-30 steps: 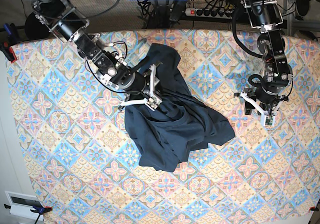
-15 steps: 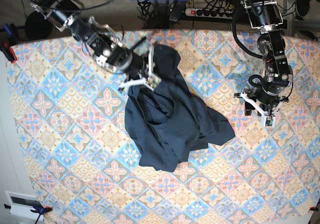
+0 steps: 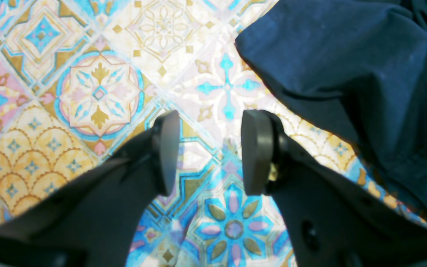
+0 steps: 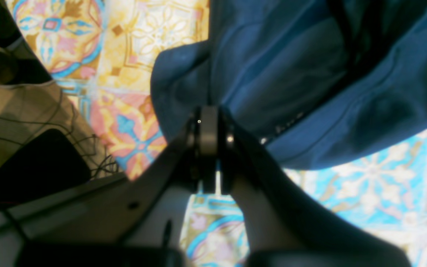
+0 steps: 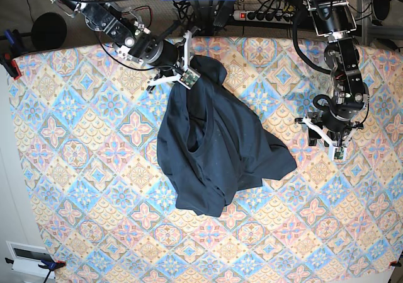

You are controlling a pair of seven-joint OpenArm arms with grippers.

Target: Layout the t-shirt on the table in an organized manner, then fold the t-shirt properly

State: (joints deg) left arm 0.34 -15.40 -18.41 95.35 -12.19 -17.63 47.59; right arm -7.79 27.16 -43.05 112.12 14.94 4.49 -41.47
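One navy t-shirt (image 5: 214, 150) lies crumpled mid-bench (image 5: 75, 169) between two arms: the right end effector (image 4: 209, 128) pinches its upper edge near the far side, while the left end effector (image 3: 209, 152) hovers part open, empty, beside the cloth.

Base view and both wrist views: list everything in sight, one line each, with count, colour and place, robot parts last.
dark navy-blue soft fabric t-shirt: one, crumpled in the middle of the table, one edge pulled toward the far side.
table with pastel blue, pink and cream diamond tile-pattern cloth: one, fills most of the base view.
white power strip: one, behind the table's far edge among black cables.
white box: one, off the table's near left corner in the base view.
right gripper: one, black, at the far edge of the table, shut on the t-shirt.
left gripper: one, black, open over bare cloth beside the t-shirt, holding nothing.
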